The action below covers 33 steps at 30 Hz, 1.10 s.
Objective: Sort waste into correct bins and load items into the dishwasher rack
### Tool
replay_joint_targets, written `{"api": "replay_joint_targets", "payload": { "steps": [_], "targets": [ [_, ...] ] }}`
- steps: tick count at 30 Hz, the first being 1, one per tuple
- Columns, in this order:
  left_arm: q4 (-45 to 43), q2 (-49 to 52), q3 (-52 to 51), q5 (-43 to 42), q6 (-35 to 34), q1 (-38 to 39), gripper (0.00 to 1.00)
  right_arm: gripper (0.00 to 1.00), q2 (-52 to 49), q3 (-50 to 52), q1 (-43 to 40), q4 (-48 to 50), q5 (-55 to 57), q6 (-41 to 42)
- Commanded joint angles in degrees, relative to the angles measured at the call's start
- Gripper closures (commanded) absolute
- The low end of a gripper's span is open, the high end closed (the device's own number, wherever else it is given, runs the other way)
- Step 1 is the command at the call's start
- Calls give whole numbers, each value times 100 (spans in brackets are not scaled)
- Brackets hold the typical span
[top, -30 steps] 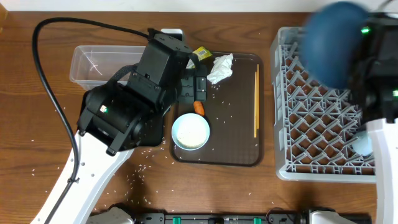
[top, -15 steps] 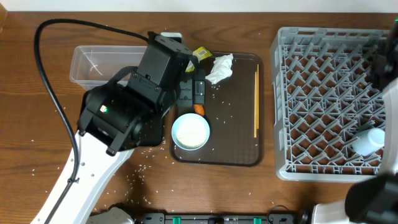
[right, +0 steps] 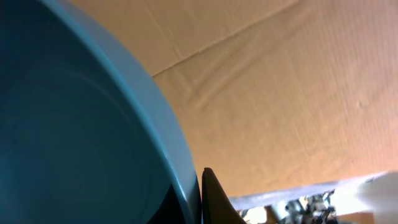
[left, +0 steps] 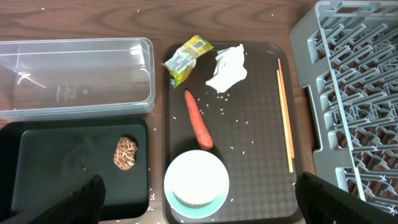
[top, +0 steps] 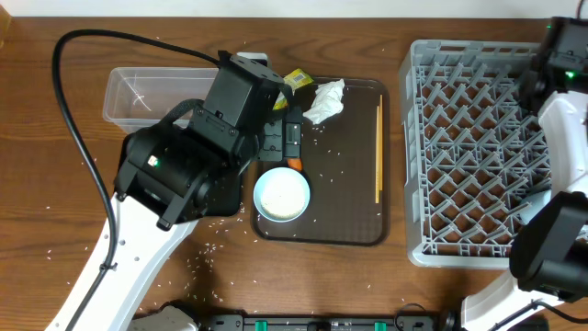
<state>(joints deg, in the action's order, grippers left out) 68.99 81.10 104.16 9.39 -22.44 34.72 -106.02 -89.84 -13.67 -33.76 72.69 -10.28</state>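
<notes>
Two bins lie left: the clear tub (left: 74, 74) and, nearer, the black tray (left: 62, 168) with the brown food lump (left: 126, 153). The left gripper (left: 199, 186) hangs spread wide above the carrot (left: 198, 118). Far right, the right gripper (right: 202, 196) clamps the big dark-blue bowl (right: 62, 124) by its rim.

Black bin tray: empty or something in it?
Not empty. In the left wrist view the brown food lump lies inside the shallow black tray, the only thing in it.

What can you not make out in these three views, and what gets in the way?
Overhead: the left arm covers the black tray and most of the carrot.
Right wrist: the dark-blue bowl is too close to see whole and is cut off by the edges.
Overhead: that bowl does not show.
</notes>
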Motion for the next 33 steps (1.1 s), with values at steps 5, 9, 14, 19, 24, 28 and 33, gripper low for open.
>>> {"api": "replay_joint_targets", "payload": {
  "steps": [5, 9, 14, 19, 24, 28, 33],
  "targets": [
    [15, -61, 55, 66, 35, 9, 2, 99, -11, -28, 216, -57, -275, -612],
    [39, -61, 55, 63, 35, 9, 2, 88, -13, -24, 306, -168, -625, -796],
    [55, -61, 55, 46, 35, 9, 2, 49, -11, -24, 503, -278, -785, -1123],
    [55, -61, 55, 48, 37, 9, 2, 32, -4, -26, 730, -245, -1281, -1207],
    [50, -61, 55, 48, 39, 9, 2, 24, 68, -26, 955, -297, -2009, -1067],
    [26, -61, 55, 50, 39, 7, 2, 20, 201, -26, 1139, -334, -2627, -778],
    [15, -61, 55, 50, 44, 7, 2, 18, 529, -28, 1257, -555, -3818, -249]
  ]
}}
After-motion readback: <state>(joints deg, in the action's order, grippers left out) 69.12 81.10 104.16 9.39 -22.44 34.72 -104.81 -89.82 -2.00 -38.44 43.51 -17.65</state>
